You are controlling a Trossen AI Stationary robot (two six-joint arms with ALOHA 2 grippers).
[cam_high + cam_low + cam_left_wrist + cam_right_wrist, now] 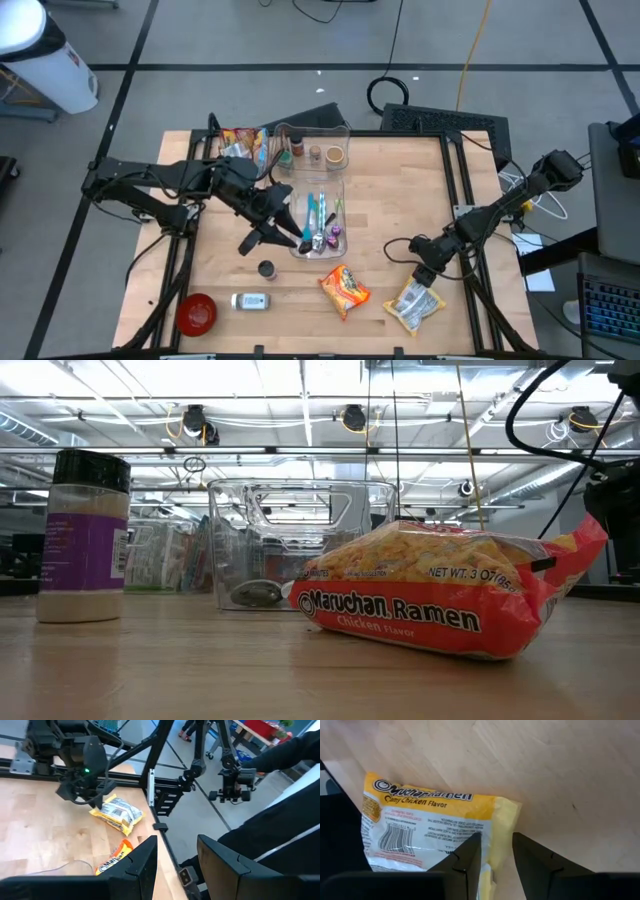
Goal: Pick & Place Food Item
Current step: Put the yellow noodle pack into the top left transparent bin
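Near table's front right corner, right gripper sits over yellow creamy-chicken ramen packet, fingers narrowly parted, grip uncertain. Left gripper, slightly open, empty, beside clear plastic bin.

Clear bin at mid-counter, ramen packet in front of it; second ramen packet farther right; jar and bowl front left.

Orange ramen packet; yellow ramen packet.
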